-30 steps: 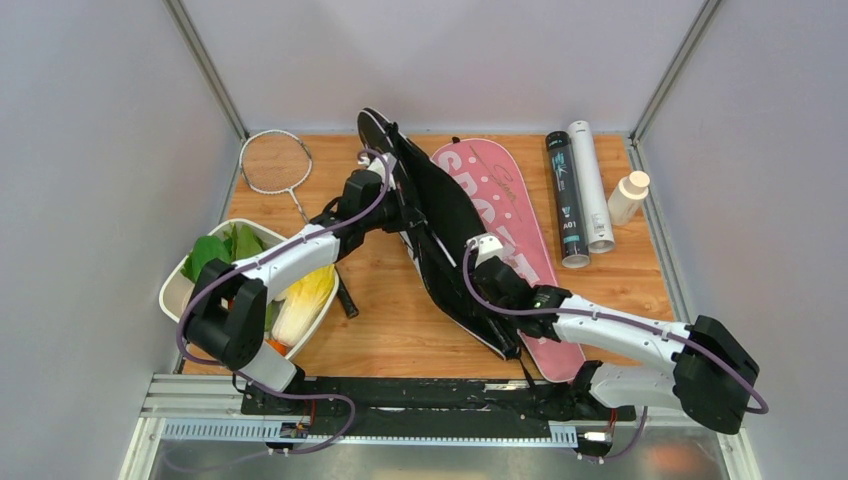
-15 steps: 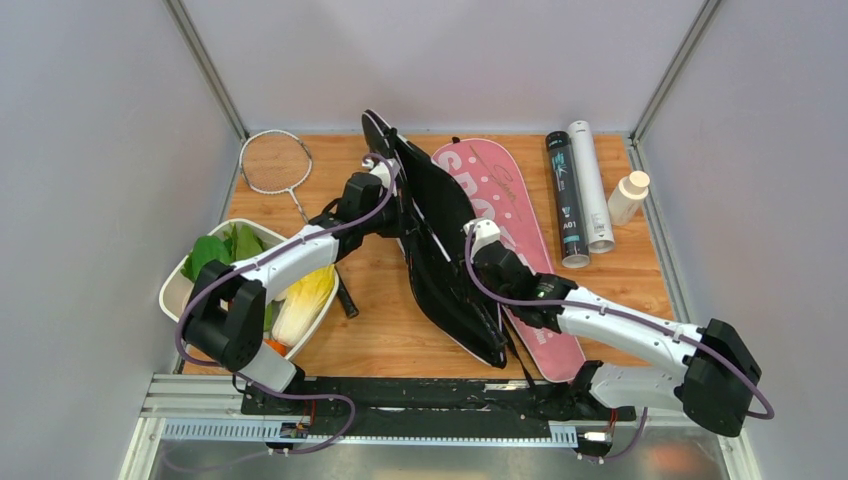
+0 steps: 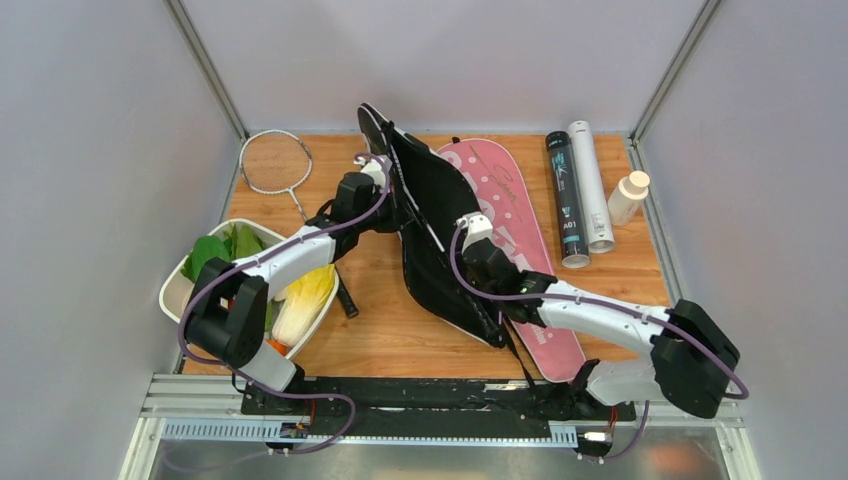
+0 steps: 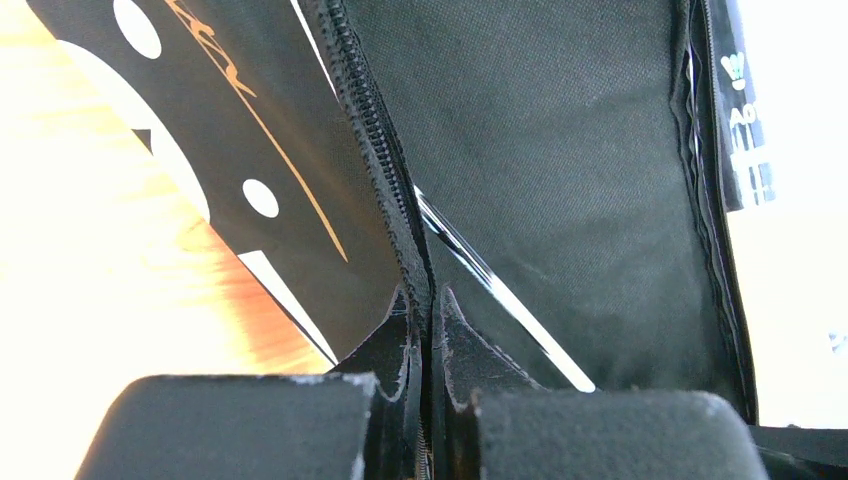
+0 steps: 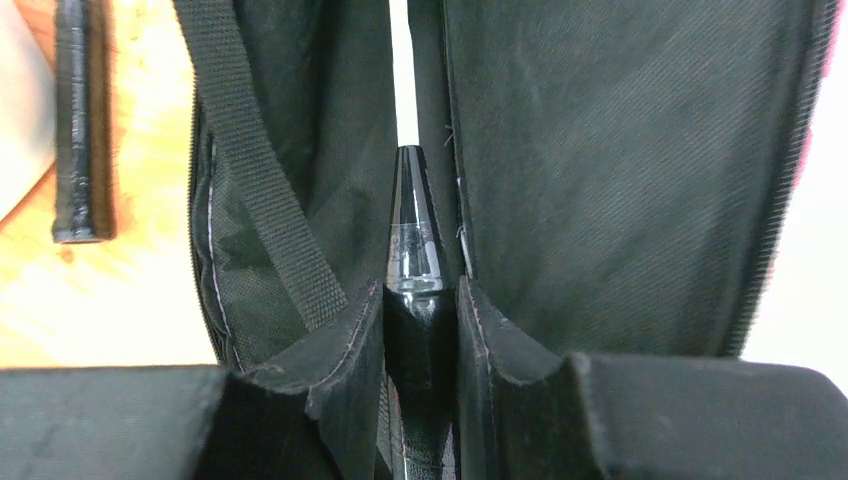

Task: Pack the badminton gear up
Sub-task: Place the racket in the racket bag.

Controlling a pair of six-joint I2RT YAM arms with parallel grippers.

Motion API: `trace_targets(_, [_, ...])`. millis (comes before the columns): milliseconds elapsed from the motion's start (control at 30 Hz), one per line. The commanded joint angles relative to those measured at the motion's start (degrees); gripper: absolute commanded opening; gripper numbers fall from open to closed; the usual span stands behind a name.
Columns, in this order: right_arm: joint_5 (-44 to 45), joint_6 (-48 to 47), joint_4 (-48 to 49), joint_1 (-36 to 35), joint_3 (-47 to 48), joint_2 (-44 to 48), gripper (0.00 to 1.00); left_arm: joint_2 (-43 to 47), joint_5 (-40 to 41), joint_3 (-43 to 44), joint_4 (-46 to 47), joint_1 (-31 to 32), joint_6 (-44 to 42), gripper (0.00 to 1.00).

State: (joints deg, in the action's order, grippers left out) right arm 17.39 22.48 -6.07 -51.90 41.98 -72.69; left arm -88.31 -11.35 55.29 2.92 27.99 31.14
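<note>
The black racket bag (image 3: 432, 225) stands open on its edge mid-table, over the pink "SPORT" bag (image 3: 505, 190). My left gripper (image 3: 396, 200) (image 4: 427, 305) is shut on the black bag's zipper edge (image 4: 375, 130), holding the flap up. My right gripper (image 3: 468, 240) (image 5: 420, 300) is shut on the black handle of a racket (image 5: 413, 235), which points into the bag's opening. Its thin shaft (image 4: 500, 290) shows inside the bag. A silver racket (image 3: 272, 160) lies at the far left. Black (image 3: 566, 200) and white (image 3: 590, 185) tubes lie far right.
A white tray (image 3: 172, 292) of vegetables sits at the near left under my left arm. The silver racket's black handle (image 3: 345, 300) (image 5: 75, 120) ends beside it. A small white bottle (image 3: 628, 197) with a tan cap stands by the right wall.
My right gripper has closed on the racket handle and moved up and left, deeper along the bag. The black bag's near end shifted left. The left gripper kept its grip.
</note>
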Motion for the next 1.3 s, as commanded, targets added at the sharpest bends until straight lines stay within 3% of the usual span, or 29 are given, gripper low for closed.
trace_targets(0, [11.24,4.63,16.36,1.53,2.48,-4.96,0.0,-0.8,-9.41,-1.93,-0.75,1.99,0.39,0.0])
trace_targets(267, [17.57,8.57,18.48,1.53,6.54,-12.91,0.02,-1.42,-12.14,-2.79,1.79,2.03,2.52,0.0])
trace_targets(367, [15.0,8.39,18.19,1.5,8.86,-15.78,0.01,-1.51,-12.56,-2.77,2.02,2.03,3.32,0.0])
trace_targets(633, [13.86,7.46,14.07,0.8,9.62,-7.09,0.0,-2.5,-6.83,0.78,-6.53,2.06,-0.24,0.01])
trace_targets(700, [13.55,7.12,14.28,0.88,9.09,-5.65,0.0,-2.46,-5.07,2.29,-9.17,2.07,-1.41,0.09])
trace_targets(833, [11.27,8.46,16.09,0.91,6.7,-6.05,0.0,-0.45,-1.69,4.51,-13.75,2.07,-1.44,0.35])
trace_targets(933, [10.77,9.8,16.55,0.87,5.89,-6.84,0.0,2.43,-0.9,2.81,-13.37,2.22,0.98,0.48])
trace_targets(1033, [9.93,10.3,17.09,1.06,5.94,-6.99,0.0,6.43,5.08,-0.29,-14.7,2.61,3.53,0.62])
trace_targets(1133, [9.16,10.1,17.14,1.05,6.18,-7.94,0.0,9.47,10.47,-0.61,-16.94,2.68,3.72,0.64])
trace_targets(1267, [9.23,10.61,17.16,1.03,5.64,-9.34,0.0,15.28,10.95,2.27,-19.28,2.78,3.36,0.64])
